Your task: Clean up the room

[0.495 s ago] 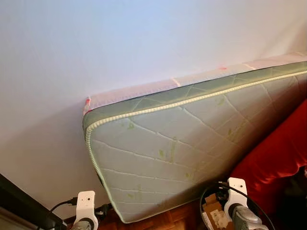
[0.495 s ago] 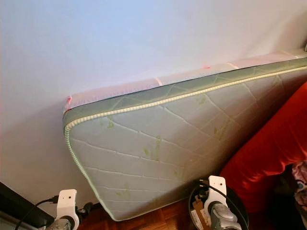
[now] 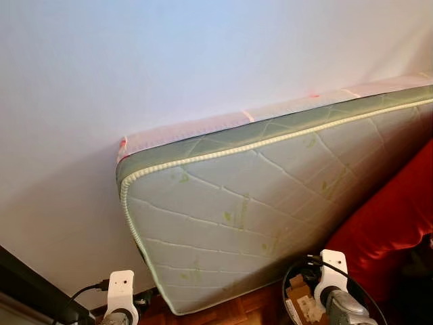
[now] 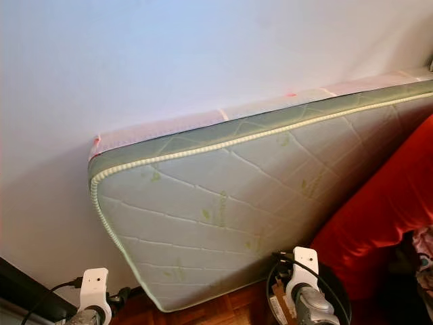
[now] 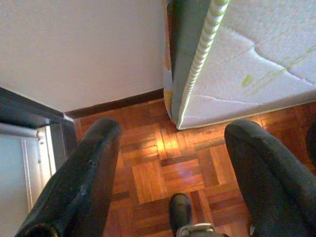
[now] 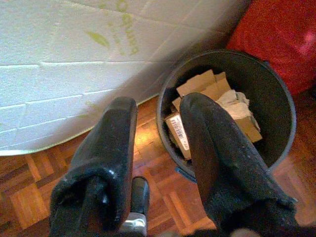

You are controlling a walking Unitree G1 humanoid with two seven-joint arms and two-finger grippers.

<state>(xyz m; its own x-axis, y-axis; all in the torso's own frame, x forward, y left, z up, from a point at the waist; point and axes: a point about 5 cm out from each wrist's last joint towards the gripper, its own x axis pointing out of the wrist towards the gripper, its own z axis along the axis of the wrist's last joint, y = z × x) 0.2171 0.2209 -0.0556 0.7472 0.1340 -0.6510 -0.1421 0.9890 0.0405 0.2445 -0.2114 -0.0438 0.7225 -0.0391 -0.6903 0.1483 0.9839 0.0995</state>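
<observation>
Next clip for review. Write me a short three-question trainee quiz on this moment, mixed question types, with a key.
1. True or false: the mattress lies flat on the floor.
2. What is in the black bin? A) cardboard pieces B) water C) shoes
3. Fill in: the left gripper hangs over a ____ parquet floor.

Key:
1. False; it stands on edge, leaning against the white wall.
2. A; cardboard and crumpled paper lie inside, beside the right gripper.
3. Wooden; its fingers are apart, holding nothing.
</observation>
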